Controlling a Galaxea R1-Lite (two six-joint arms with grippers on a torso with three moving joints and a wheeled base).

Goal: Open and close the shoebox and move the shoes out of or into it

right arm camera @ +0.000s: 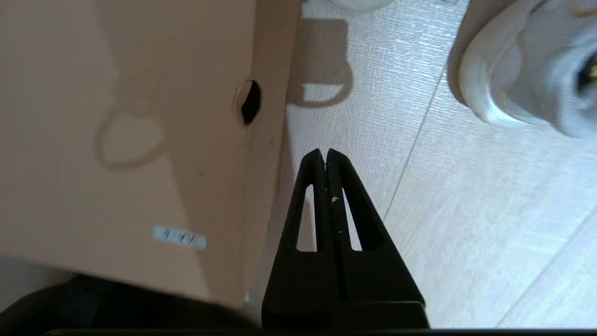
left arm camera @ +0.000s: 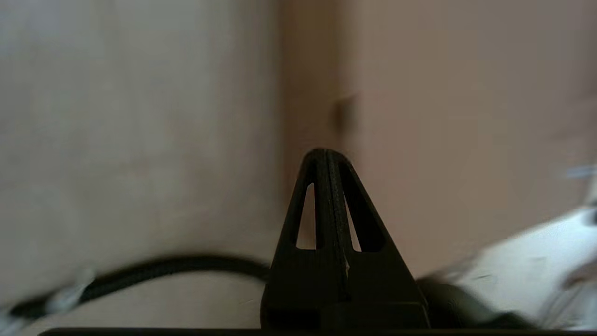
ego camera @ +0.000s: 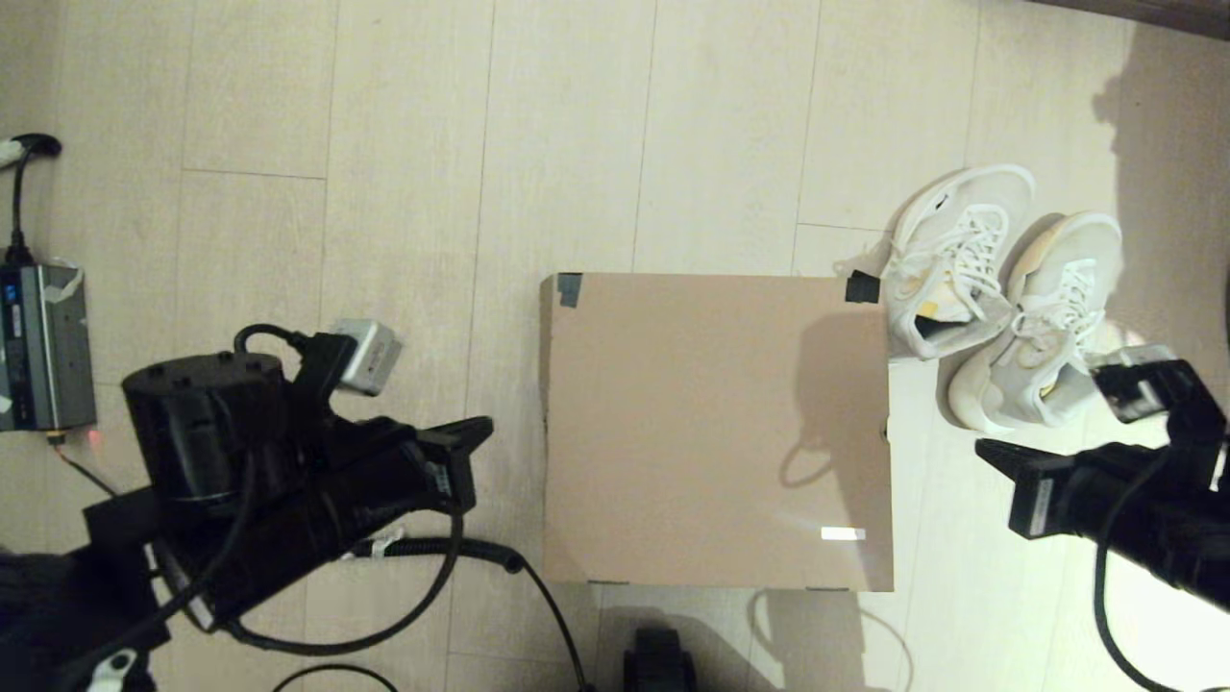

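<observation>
The brown cardboard shoebox (ego camera: 716,428) stands on the floor in the middle with its lid down, dark tape on its two far corners and a small white label (ego camera: 843,533) near its front right. Both white sneakers (ego camera: 999,293) sit on the floor just beyond its far right corner, outside the box. My left gripper (ego camera: 480,428) is shut and empty, a little left of the box's left side (left arm camera: 419,140). My right gripper (ego camera: 985,450) is shut and empty to the right of the box (right arm camera: 116,140), near the closer shoe (right arm camera: 527,70).
A grey device (ego camera: 43,346) with cables lies on the floor at far left. A black cable (ego camera: 461,553) loops under my left arm near the box's front left corner. Bare wooden floor (ego camera: 480,144) stretches beyond the box.
</observation>
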